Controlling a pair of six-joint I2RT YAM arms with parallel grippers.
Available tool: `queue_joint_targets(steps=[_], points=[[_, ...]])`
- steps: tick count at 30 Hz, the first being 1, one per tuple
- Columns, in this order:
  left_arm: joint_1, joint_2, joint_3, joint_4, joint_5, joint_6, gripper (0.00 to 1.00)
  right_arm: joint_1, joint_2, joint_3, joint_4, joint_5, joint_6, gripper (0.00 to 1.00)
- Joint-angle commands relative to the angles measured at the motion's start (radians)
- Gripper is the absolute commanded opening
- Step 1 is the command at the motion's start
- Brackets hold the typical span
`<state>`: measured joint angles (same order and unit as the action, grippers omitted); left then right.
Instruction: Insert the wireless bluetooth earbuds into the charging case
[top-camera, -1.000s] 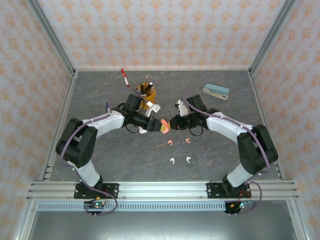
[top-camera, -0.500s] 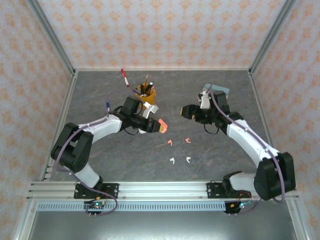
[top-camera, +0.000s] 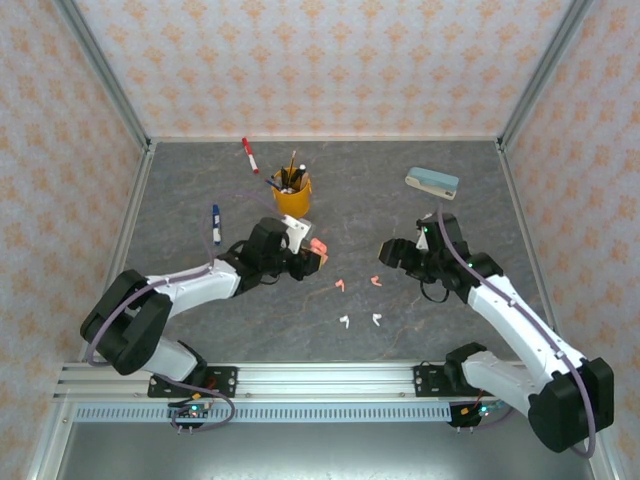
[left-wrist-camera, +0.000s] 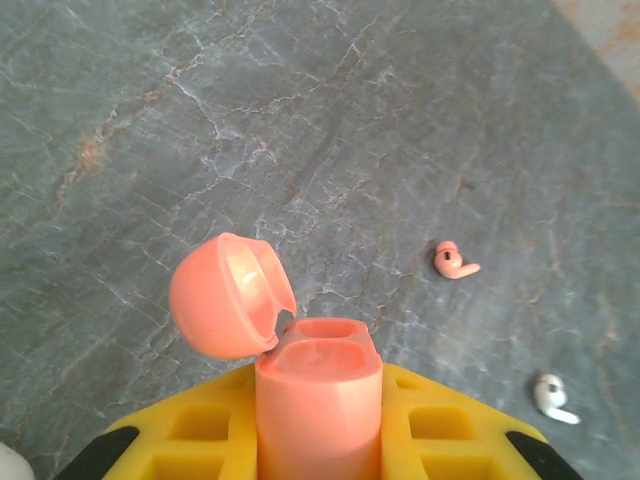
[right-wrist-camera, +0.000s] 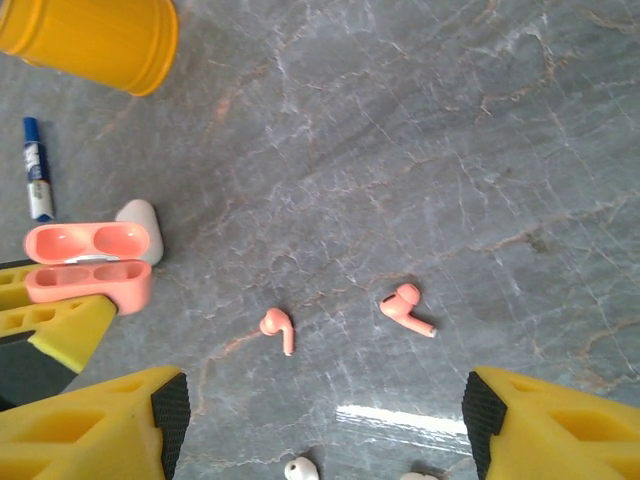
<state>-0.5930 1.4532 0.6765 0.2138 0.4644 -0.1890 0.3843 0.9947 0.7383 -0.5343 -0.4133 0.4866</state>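
Left jaws pinching the salmon-pink charging case (left-wrist-camera: 318, 390) by its lower body, yellow fingers (left-wrist-camera: 200, 440) pressed to either side; case held above the tabletop (top-camera: 200, 180), lid (left-wrist-camera: 228, 295) swung open, both sockets empty as the right wrist view shows them. Right jaws spread wide, nothing between them, yellow fingers (right-wrist-camera: 100, 425) at the bottom corners of that wrist's view, hanging over the stone-grey surface. In the top view the case (top-camera: 317, 250) sits left of centre, the right jaws well apart from it at 3 o'clock. The wireless bluetooth earbuds all lie loose on the tabletop, none in the case: two pink earbuds (top-camera: 341, 286) (top-camera: 376, 281) side by side, the nearer one at 5 o'clock from the case, the other at 7 o'clock from the right jaws; two white earbuds (top-camera: 344, 321) (top-camera: 377, 319) at 6 o'clock from the pink pair, closer to the arm bases. Left wrist view catches one pink and one white, stems lying flat. A white rounded object (right-wrist-camera: 143, 225) rests just behind the case in the right wrist view; cannot tell what it is. Farther out: yellow cup (top-camera: 292, 195) of pens at 11 o'clock from the case, blue marker (top-camera: 215, 222) at 9 o'clock, red marker (top-camera: 249, 155) near the back wall, teal-and-cream stapler-like object (top-camera: 432, 182) at 1 o'clock from the right jaws.
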Motion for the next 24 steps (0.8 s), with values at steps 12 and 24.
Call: queue_joint_targets(steps=[12,24], points=[[-0.087,-0.1,-0.249,0.531,-0.507,0.108,0.0,0.206,0.226,0.032,0.009,0.2,0.019,0.73],[-0.084,-0.172,-0.378,0.813,-0.423,0.199,0.0,0.394,0.537,0.212,0.011,0.326,-0.209,0.67]])
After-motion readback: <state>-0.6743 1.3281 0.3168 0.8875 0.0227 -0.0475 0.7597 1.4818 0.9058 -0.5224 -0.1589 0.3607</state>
